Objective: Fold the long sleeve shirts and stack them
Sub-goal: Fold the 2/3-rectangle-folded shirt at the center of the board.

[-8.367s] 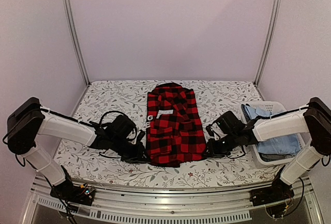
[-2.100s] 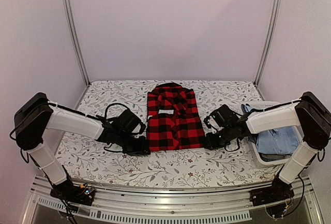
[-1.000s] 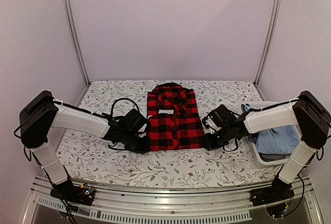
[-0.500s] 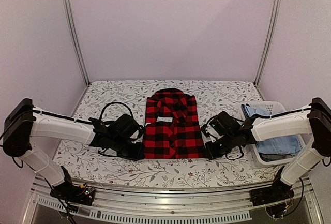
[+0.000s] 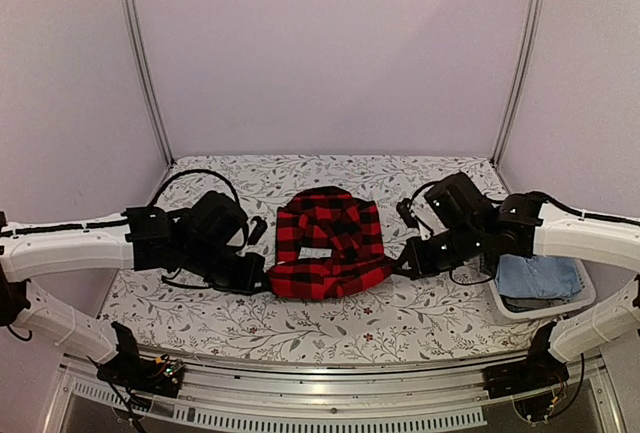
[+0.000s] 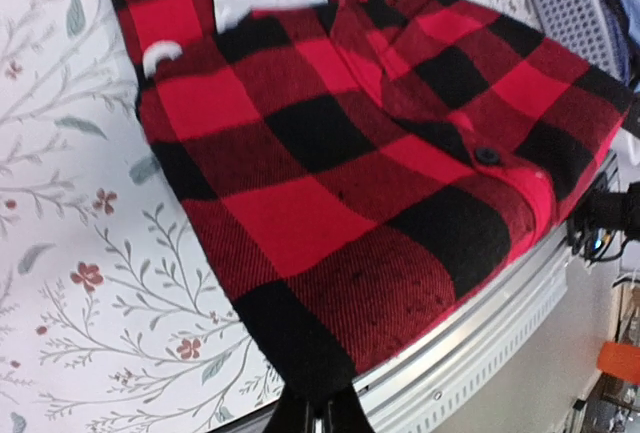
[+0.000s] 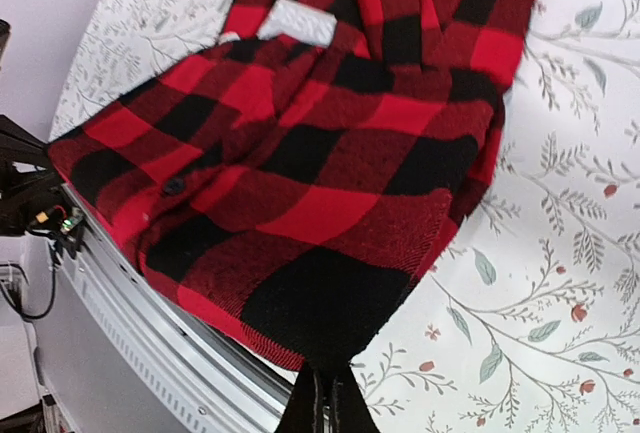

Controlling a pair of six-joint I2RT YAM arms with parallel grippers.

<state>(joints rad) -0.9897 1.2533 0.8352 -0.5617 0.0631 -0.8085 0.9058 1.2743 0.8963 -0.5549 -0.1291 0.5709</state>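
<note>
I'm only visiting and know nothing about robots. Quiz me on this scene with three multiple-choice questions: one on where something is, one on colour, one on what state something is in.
1. Where is the white laundry basket?
A) at the right side of the table
B) at its far left corner
C) under the shirt

2. What colours is the checked shirt?
A) blue and white
B) red and black
C) green and yellow

3. What are the left gripper and right gripper doing?
A) both open, clear of the cloth
B) only one holds cloth
C) both shut on the shirt's near hem

Answers: 1 A, it sits at the right, holding blue clothes. 2 B, every view shows red and black squares. 3 C, each wrist view shows a hem corner pinched.
</note>
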